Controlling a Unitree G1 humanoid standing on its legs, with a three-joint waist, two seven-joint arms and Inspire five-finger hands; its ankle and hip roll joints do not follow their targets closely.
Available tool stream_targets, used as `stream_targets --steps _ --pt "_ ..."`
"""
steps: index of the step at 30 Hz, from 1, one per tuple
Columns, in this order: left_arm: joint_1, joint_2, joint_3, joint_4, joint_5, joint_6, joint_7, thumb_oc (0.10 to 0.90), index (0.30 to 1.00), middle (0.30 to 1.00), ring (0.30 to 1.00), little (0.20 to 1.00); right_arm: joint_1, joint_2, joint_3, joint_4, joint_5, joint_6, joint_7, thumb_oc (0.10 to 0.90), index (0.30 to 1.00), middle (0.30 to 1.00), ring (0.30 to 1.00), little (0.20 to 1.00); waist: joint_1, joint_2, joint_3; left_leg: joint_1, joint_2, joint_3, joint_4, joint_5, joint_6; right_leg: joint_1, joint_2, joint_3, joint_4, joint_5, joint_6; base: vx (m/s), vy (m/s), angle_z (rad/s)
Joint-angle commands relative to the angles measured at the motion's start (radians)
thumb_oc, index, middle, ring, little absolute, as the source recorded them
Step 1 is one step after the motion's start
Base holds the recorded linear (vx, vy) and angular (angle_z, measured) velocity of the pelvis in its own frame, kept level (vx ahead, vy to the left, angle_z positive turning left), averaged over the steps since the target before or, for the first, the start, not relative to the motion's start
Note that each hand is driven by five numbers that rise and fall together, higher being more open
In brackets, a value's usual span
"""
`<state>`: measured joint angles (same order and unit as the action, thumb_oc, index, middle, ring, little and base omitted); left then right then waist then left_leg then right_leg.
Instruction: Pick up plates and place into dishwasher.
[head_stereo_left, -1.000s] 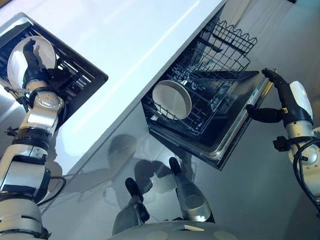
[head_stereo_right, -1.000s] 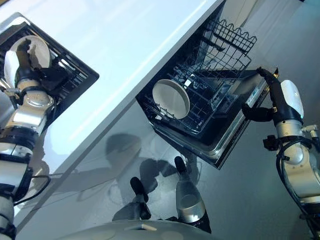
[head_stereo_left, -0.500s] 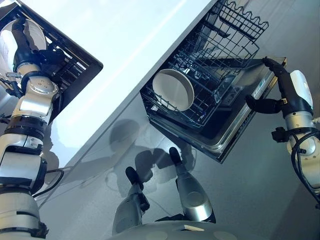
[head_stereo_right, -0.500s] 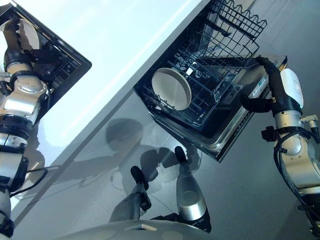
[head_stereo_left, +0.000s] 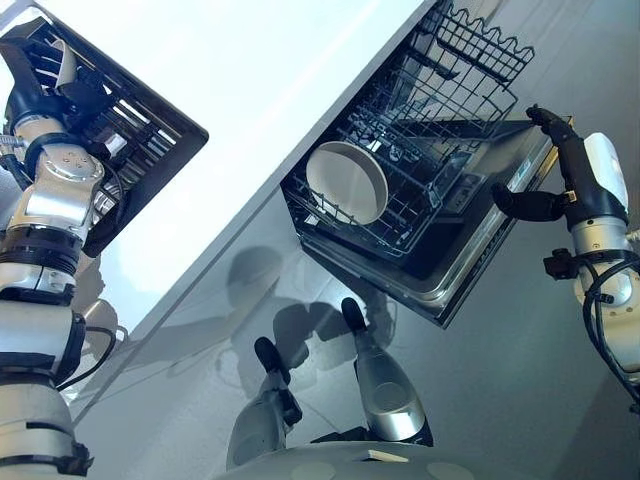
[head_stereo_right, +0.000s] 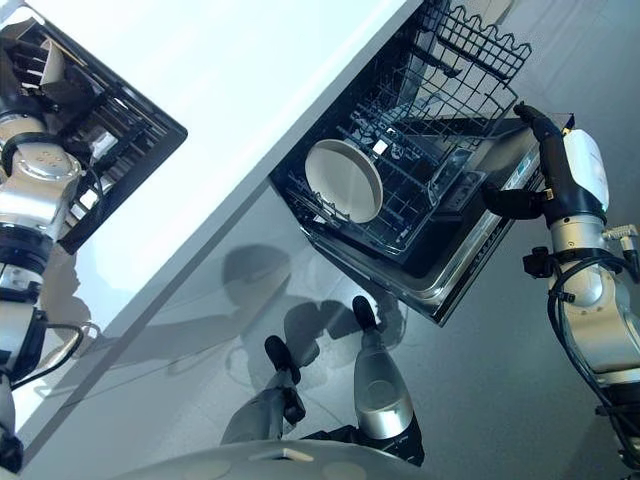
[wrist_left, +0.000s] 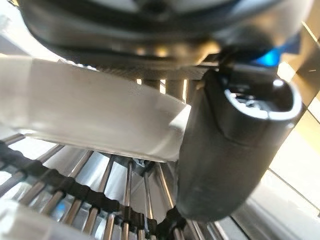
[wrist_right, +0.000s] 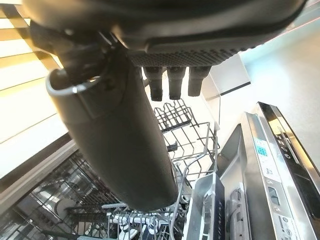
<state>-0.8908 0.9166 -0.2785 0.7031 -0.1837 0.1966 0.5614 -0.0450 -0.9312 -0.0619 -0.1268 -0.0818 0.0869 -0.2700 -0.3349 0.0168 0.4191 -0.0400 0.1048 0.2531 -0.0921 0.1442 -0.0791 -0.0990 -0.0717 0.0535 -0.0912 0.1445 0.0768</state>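
One plate (wrist_left: 95, 117) in left robot hand (wrist_left: 235, 150)

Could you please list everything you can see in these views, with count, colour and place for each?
Countertop: one, white, running diagonally across the head views.
Dish rack: one, black wire, on the countertop at the robot's left.
Plate in dish rack: one, white, pinched by the left hand.
Dishwasher door: one, steel-lined, folded down and open below the countertop.
Lower rack: one, dark wire, pulled out over the door.
Plate in lower rack: one, white, lying nearly flat.
Upper rack: one, dark wire, farther back.
Left hand: dark, at the dish rack.
Right hand: dark, fingers straight, beside the door's edge.
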Motion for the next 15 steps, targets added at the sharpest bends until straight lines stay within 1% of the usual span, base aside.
stream_targets --steps 1,3,7,12,15 --pt "-0.047 0.079 0.011 0.067 0.073 -0.009 -0.020 0.100 0.300 0.300 0.300 0.200 -0.024 -0.051 -0.111 -0.070 -0.033 -0.100 -0.059 0.800 0.900 0.900 0.900 0.900 -0.008 -0.023 -0.112 0.062 0.002 0.014 0.005 -0.076 -0.013 0.026 0.021 -0.036 0.056 -0.069 0.029 0.00 0.000 0.00" --pt "-0.036 0.093 0.008 0.061 0.097 -0.006 -0.048 0.100 0.300 0.300 0.300 0.200 0.000 -0.048 -0.127 -0.076 -0.028 -0.122 -0.056 0.800 0.900 0.900 0.900 0.900 -0.010 -0.012 -0.129 0.072 0.001 0.016 0.005 -0.079 -0.013 0.038 0.021 -0.035 0.053 -0.071 0.029 0.01 -0.037 -0.02" --pt "-0.014 0.102 0.002 0.030 0.126 -0.016 -0.084 0.100 0.300 0.300 0.300 0.200 0.029 -0.036 -0.143 -0.094 -0.025 -0.137 -0.051 0.800 0.900 0.900 0.900 0.900 -0.005 0.003 -0.163 0.090 0.001 0.019 0.005 -0.083 -0.014 0.061 0.019 -0.038 0.048 -0.075 0.031 0.01 -0.048 0.01" --pt "0.010 0.114 0.004 -0.019 0.122 -0.056 -0.126 0.100 0.300 0.300 0.300 0.200 0.063 -0.021 -0.157 -0.099 -0.013 -0.159 -0.037 0.800 0.900 0.900 0.900 0.900 0.003 0.020 -0.205 0.110 0.001 0.018 0.005 -0.087 -0.014 0.088 0.018 -0.045 0.044 -0.082 0.031 0.02 -0.051 0.02" --pt "0.037 0.132 0.007 -0.087 0.141 -0.069 -0.151 0.100 0.300 0.300 0.300 0.200 0.087 -0.009 -0.169 -0.112 -0.008 -0.175 -0.025 0.800 0.900 0.900 0.900 0.900 0.013 0.029 -0.230 0.122 0.000 0.013 0.005 -0.090 -0.015 0.107 0.017 -0.049 0.042 -0.088 0.031 0.00 -0.052 0.03"
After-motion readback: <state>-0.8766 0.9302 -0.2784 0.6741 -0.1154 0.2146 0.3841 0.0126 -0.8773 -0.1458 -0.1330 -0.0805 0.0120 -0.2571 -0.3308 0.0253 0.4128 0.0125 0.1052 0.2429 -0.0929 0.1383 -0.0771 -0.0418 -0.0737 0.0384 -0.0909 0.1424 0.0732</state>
